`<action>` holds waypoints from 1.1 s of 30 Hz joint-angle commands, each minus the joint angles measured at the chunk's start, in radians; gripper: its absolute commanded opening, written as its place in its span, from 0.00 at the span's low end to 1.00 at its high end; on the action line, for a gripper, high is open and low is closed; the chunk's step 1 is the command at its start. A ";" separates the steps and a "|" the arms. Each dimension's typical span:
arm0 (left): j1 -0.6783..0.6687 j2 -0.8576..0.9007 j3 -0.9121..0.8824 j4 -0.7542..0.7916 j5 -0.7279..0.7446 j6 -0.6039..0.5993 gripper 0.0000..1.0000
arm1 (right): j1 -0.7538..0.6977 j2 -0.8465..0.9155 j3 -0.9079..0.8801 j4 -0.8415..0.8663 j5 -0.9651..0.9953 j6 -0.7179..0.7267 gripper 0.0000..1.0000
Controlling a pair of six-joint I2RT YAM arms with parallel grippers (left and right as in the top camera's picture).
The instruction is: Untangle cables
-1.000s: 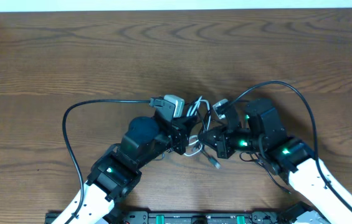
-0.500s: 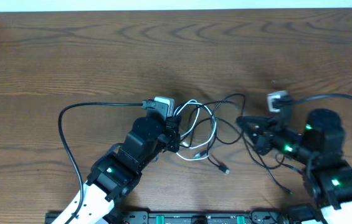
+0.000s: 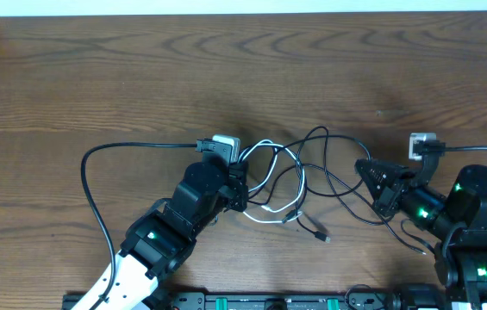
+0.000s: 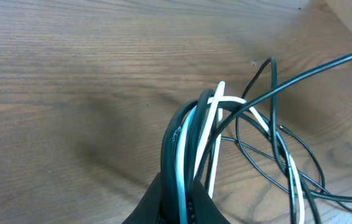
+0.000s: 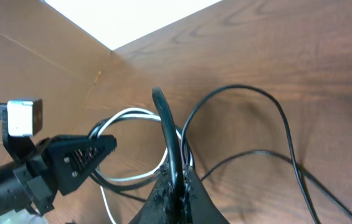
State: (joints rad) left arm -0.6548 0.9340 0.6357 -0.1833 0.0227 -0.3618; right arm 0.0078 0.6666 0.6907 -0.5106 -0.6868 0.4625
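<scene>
Your left hand (image 3: 240, 184) is clamped shut on a bundle of the cables (image 3: 295, 172). In its wrist view a thick dark cord, a white cord (image 4: 215, 121) and thinner black strands rise together out of the closed fingers (image 4: 158, 204) and arch over just ahead of them. Beyond that arch, the thin black strands fan out into wide, overlapping loops lying on the wooden worktop (image 3: 140, 69).

Your right hand (image 3: 361, 165) is also pinched tight, holding a single black cord (image 5: 165, 124) that stands up from between its fingers as a narrow loop. More black loops curve away beside it.

Between your two hands the cables form a loose knot of crossing rings, mostly black, with the white one curling through the part nearer your left hand. A small plug (image 3: 321, 235) lies free on the worktop, between the hands and a little toward your side of the knot.
</scene>
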 commanded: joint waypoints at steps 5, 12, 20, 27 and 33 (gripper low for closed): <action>0.004 -0.007 0.011 0.001 -0.019 0.013 0.08 | -0.008 -0.005 0.007 -0.086 -0.008 -0.053 0.02; 0.003 -0.007 0.011 0.047 0.048 0.012 0.08 | -0.006 -0.005 0.007 -0.151 -0.031 -0.062 0.04; 0.003 -0.007 0.011 0.055 0.048 0.012 0.08 | -0.006 -0.004 0.006 -0.270 -0.083 -0.248 0.01; 0.003 -0.007 0.011 0.066 0.048 0.008 0.07 | -0.005 0.008 -0.020 -0.342 -0.089 -0.411 0.01; 0.003 -0.007 0.011 0.077 0.048 0.008 0.08 | 0.032 0.008 -0.074 -0.320 -0.156 -0.450 0.01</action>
State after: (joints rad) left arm -0.6548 0.9340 0.6357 -0.1196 0.0727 -0.3622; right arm 0.0139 0.6743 0.6468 -0.8394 -0.7834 0.0715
